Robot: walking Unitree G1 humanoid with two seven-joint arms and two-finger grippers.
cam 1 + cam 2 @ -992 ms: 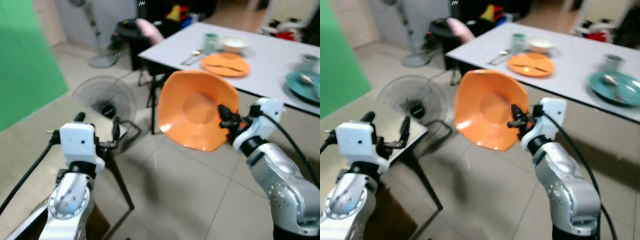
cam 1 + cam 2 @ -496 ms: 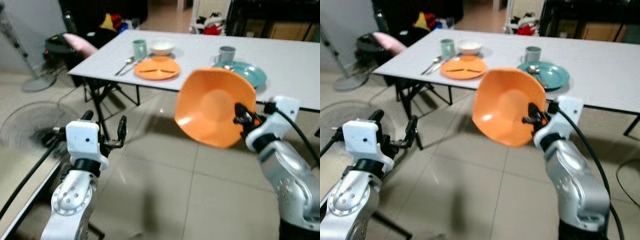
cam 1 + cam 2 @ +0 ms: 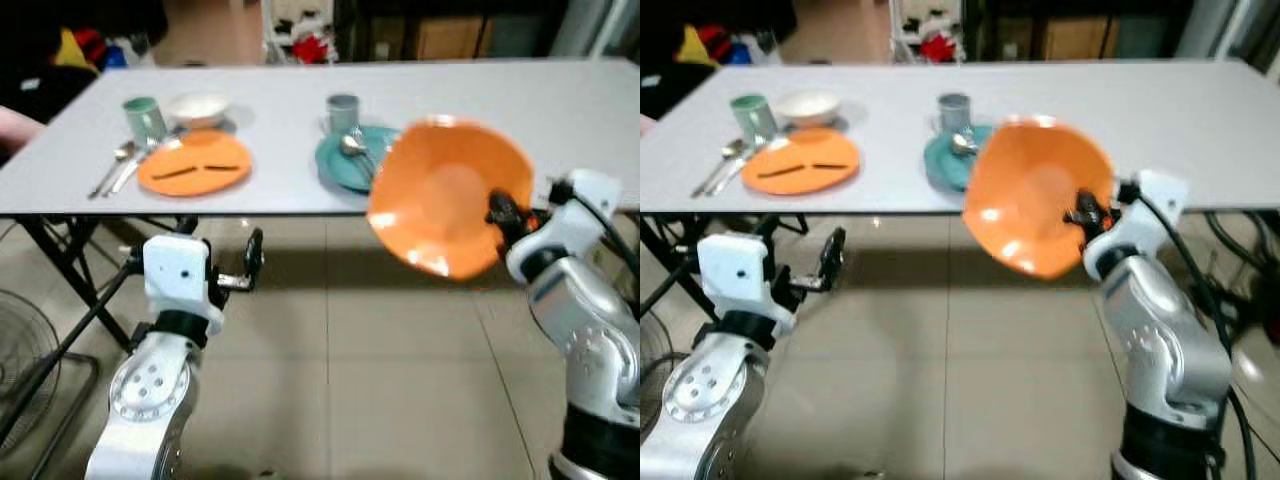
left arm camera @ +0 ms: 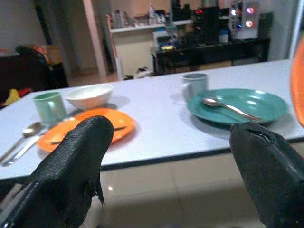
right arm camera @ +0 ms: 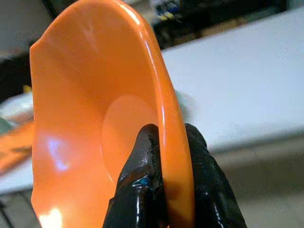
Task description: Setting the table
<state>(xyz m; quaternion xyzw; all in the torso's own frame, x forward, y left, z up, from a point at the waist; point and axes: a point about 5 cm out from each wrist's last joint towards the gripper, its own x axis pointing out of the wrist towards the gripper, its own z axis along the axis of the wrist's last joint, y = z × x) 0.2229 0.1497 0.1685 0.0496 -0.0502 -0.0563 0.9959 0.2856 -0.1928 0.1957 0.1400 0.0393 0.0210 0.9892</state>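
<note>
Right wrist view shows the right gripper [image 5: 164, 156] jaws pinching the orange plate [image 5: 95, 118] rim; level it before lowering onto bare tabletop [image 3: 580, 110], while the left gripper [image 4: 166, 161] jaws stay spread.

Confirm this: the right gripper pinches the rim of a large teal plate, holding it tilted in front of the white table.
Wrong colour. The right gripper pinches the rim of a large orange plate; the right wrist view shows it. The teal plate lies on the white table.
</note>
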